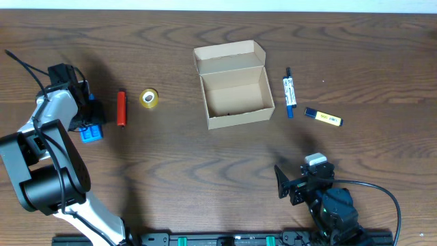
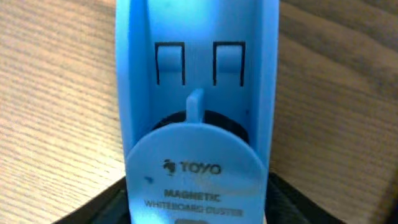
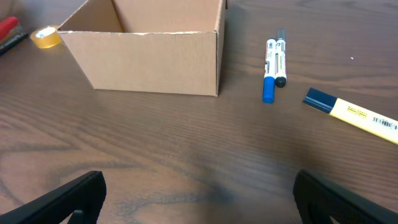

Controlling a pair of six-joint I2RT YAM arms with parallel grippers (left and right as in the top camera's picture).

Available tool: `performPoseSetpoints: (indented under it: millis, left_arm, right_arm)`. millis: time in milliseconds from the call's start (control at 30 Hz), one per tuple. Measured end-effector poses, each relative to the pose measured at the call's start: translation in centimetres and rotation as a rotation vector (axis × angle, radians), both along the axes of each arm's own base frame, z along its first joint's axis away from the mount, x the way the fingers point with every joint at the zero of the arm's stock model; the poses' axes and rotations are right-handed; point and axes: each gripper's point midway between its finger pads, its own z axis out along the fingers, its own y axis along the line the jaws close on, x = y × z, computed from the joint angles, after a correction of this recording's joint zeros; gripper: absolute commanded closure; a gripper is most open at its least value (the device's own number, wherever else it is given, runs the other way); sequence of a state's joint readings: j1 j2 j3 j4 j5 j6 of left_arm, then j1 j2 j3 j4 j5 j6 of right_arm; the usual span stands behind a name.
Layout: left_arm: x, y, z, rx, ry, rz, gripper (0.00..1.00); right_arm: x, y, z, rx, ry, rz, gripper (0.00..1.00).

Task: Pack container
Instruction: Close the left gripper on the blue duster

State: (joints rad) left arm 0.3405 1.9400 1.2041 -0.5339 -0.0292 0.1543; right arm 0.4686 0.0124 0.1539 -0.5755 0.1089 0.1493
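The container [image 1: 235,92] is an open tan cardboard box at the table's middle, with its flap lid folded back; it looks empty. It also shows in the right wrist view [image 3: 149,59]. My left gripper [image 1: 91,121] is at the far left, and its fingers are closing on a blue magnetic whiteboard duster [image 2: 196,124], which rests on the table [image 1: 91,132]. My right gripper [image 3: 199,199] is open and empty, raised over the table in front of the box, near the front edge [image 1: 300,183].
A red marker [image 1: 121,108] and a yellow tape roll [image 1: 149,98] lie left of the box. Two pens [image 1: 289,92] and a yellow highlighter [image 1: 323,117] lie to its right; they also show in the right wrist view, pens [image 3: 273,61] and highlighter [image 3: 351,113].
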Motion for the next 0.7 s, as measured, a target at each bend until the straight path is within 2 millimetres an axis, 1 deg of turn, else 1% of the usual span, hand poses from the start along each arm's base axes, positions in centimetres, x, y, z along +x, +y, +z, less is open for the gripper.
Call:
performPoseSetpoints:
  millis: [33, 267, 400, 467, 533, 600, 700]
  left_arm:
    - [-0.1, 0.0, 0.0, -0.001, 0.002, 0.001, 0.5]
    - [-0.1, 0.0, 0.1, -0.003, 0.008, 0.002, 0.56]
    - [-0.6, -0.2, 0.1, -0.015, 0.03, 0.02, 0.64]
    - [-0.9, -0.3, 0.4, -0.024, 0.055, 0.027, 0.65]
    - [-1.0, -0.4, 1.0, -0.035, 0.083, 0.03, 0.67]
    - [-0.6, -0.2, 1.9, -0.037, 0.089, 0.031, 0.67]
    - [0.7, 0.2, 4.3, -0.033, 0.074, 0.034, 0.67]
  right_arm:
    - [0.0, 0.0, 0.0, 0.0, 0.0, 0.0, 0.01]
    - [0.0, 0.0, 0.0, 0.0, 0.0, 0.0, 0.01]
    - [0.0, 0.0, 0.0, 0.0, 0.0, 0.0, 0.01]
    - [0.0, 0.0, 0.0, 0.0, 0.0, 0.0, 0.01]
    - [0.0, 0.0, 0.0, 0.0, 0.0, 0.0, 0.01]
    - [0.0, 0.0, 0.0, 0.0, 0.0, 0.0, 0.01]
    - [0.0, 0.0, 0.0, 0.0, 0.0, 0.0, 0.01]
